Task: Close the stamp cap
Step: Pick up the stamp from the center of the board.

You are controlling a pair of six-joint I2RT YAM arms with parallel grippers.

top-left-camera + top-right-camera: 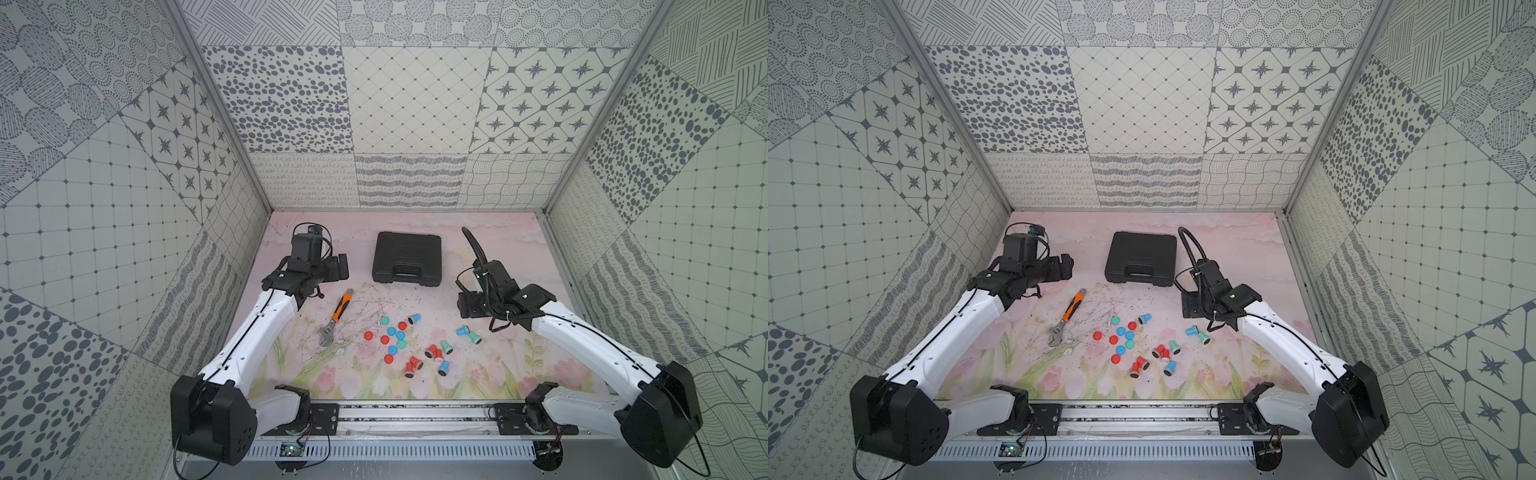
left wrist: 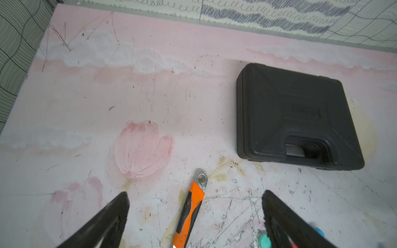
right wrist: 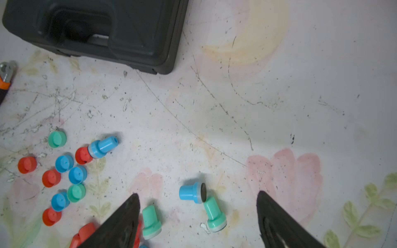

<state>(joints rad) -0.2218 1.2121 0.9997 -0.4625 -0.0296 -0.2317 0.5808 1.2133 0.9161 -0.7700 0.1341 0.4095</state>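
Observation:
Several loose caps in red (image 3: 27,164), blue (image 3: 64,163) and green (image 3: 57,139) lie in a cluster (image 1: 391,338) mid-table. Uncapped stamps lie on their sides around them. A blue stamp (image 3: 191,192) and a green stamp (image 3: 214,216) touch each other at the right (image 1: 462,331), with its dark pad showing on the blue one. My right gripper (image 3: 197,193) hovers open above this pair, holding nothing, as seen in a top view (image 1: 467,307). My left gripper (image 2: 195,193) is open and empty over the wrench handle, at the back left (image 1: 341,266).
An orange-handled wrench (image 1: 337,316) lies left of the caps. A shut black case (image 1: 407,257) sits at the back centre. More red, green and blue stamps (image 1: 436,353) lie nearer the front edge. Patterned walls enclose the table on three sides.

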